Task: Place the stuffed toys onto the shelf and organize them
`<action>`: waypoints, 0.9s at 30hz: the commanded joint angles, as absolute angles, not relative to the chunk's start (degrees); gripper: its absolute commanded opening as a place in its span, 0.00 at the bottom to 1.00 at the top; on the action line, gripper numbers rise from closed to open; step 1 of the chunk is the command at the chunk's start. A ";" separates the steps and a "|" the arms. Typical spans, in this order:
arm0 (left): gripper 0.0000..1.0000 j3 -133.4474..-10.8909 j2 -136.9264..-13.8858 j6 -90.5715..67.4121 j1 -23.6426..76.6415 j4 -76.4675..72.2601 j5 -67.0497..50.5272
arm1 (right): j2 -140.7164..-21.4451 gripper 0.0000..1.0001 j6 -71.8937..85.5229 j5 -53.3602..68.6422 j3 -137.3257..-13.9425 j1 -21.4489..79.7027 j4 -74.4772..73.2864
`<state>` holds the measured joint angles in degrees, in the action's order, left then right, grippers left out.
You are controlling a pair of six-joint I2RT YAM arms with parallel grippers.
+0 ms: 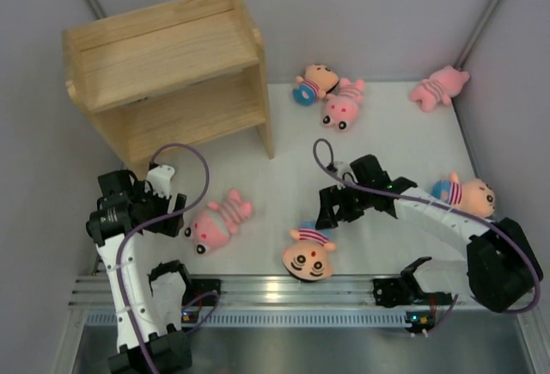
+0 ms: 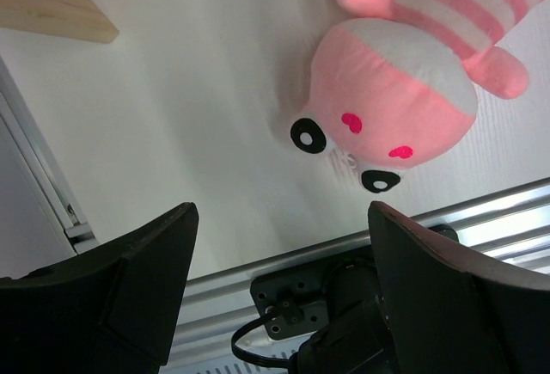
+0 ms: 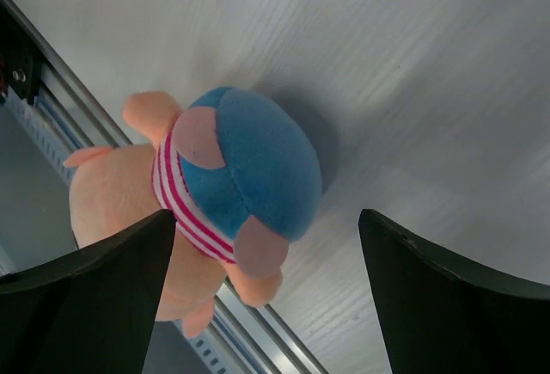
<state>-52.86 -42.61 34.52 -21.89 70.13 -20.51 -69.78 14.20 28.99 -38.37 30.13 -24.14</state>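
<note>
The wooden shelf (image 1: 163, 73) stands at the back left with both tiers bare; its corner shows in the left wrist view (image 2: 51, 4). A pink pig (image 1: 219, 219) lies just right of my open, empty left gripper (image 1: 172, 212); it fills the upper right of the left wrist view (image 2: 404, 82), beyond the gripper (image 2: 282, 211). A peach doll (image 1: 309, 254) lies just below my open right gripper (image 1: 331, 206); in the right wrist view its blue pants (image 3: 249, 159) face the gripper (image 3: 266, 219), untouched. Another doll (image 1: 314, 82) and pig (image 1: 344, 103) lie at the back, a pig (image 1: 438, 88) at the back right, a doll (image 1: 464, 193) at the right.
An aluminium rail (image 1: 284, 292) runs along the table's near edge, also in the left wrist view (image 2: 258, 262). Grey walls close in the table at the left, back and right. The right arm's forearm (image 1: 421, 211) lies beside the right-hand doll.
</note>
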 commanded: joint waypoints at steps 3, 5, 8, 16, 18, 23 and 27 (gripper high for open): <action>0.87 -52.82 -40.70 37.79 -22.15 71.02 -23.12 | -78.21 0.88 8.35 33.12 -43.59 32.78 -21.71; 0.87 -52.12 -40.69 38.41 -22.24 71.10 -22.85 | -81.71 0.84 8.44 34.62 -42.89 33.57 -19.96; 0.87 -51.77 -40.95 38.50 -22.15 71.02 -22.50 | -85.50 0.62 8.53 34.54 -43.15 36.81 -19.16; 0.86 -54.49 -41.31 37.27 -22.15 71.02 -23.55 | -75.60 0.00 17.03 31.57 -48.58 38.06 -19.60; 0.86 -55.54 -41.31 37.18 -22.15 71.02 -24.34 | -70.24 0.00 24.90 25.79 -50.97 38.06 -18.73; 0.86 -58.53 -42.54 35.51 -21.97 71.02 -26.45 | -62.33 0.00 47.05 7.77 -59.58 38.14 -18.72; 0.87 -62.12 -43.06 34.37 -21.71 70.93 -29.00 | -58.02 0.00 60.27 -12.68 -61.17 40.86 -16.09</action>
